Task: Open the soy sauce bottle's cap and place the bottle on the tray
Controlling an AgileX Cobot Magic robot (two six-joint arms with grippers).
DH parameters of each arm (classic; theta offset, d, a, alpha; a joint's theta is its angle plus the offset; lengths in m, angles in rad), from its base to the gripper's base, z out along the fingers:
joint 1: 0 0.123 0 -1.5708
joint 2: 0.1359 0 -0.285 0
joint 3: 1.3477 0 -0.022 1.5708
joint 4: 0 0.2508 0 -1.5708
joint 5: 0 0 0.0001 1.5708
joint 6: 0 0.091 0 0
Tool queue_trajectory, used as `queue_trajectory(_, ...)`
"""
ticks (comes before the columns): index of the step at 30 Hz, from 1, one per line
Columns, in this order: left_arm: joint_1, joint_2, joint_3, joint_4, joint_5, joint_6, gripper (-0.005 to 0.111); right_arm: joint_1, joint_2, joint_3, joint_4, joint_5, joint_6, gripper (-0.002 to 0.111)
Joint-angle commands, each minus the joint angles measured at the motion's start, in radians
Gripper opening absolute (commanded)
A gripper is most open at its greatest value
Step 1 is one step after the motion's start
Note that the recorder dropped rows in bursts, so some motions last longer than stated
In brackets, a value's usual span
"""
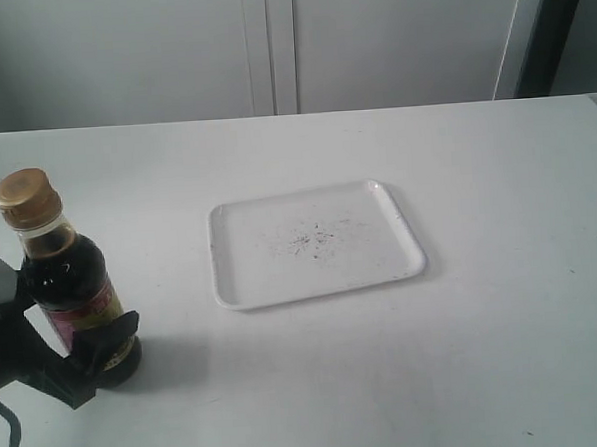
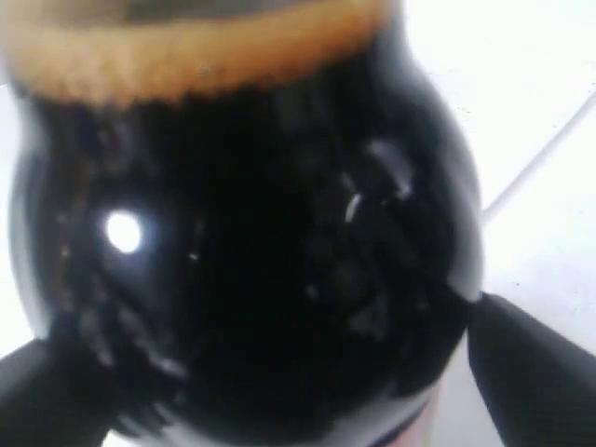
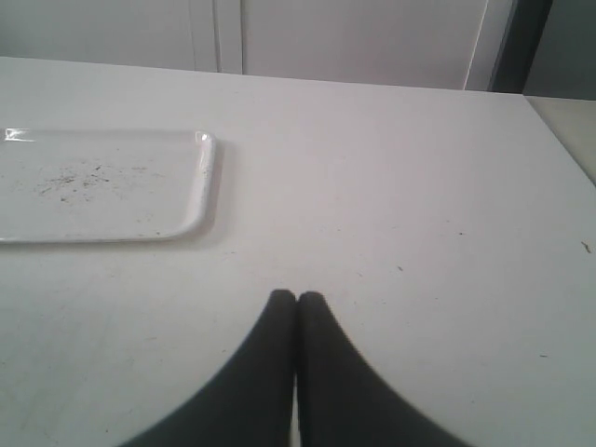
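The soy sauce bottle [image 1: 69, 286] stands upright on the white table [image 1: 484, 324] at the lower left of the exterior view, its golden-brown cap [image 1: 27, 196] closed on the narrow neck. The left gripper [image 1: 79, 325] straddles the bottle's lower body: one black finger [image 1: 114, 338] lies across the front by the label, the other behind on the far left. The fingers are spread wide. In the blurred left wrist view they flank the dark glass on both sides, and they may be just touching it, though that cannot be told for sure.

The white tray [image 1: 250, 246] lies flat at the centre of the exterior view, well apart from the bottle, with dark speckles in its middle. The right gripper [image 3: 297, 303] appears only in its own wrist view, fingers pressed together with nothing between them, above bare table well away from the tray.
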Motion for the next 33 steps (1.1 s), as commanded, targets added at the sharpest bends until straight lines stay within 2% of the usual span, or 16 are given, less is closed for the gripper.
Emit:
queue_trajectory(1,-0.005,-0.008,0.009,0.003,-0.005,0.003,0.062,0.002,-0.006,0.002,0.000,-0.009,0.000,0.000)
queue_trajectory(3,-0.005,-0.008,0.009,0.008,-0.005,0.003,0.039,0.002,-0.006,0.002,0.000,-0.009,0.000,0.000)
queue_trajectory(4,-0.005,-0.008,0.009,0.013,-0.005,0.003,0.023,0.002,-0.006,0.002,0.000,-0.009,0.000,0.000)
queue_trajectory(5,-0.005,-0.008,0.009,0.013,-0.005,0.036,0.001,0.002,-0.006,0.002,0.000,-0.009,0.000,0.000)
queue_trajectory(33,-0.005,-0.008,0.012,0.013,-0.005,0.048,0.000,0.002,-0.006,0.002,-0.010,-0.017,0.000,0.000)
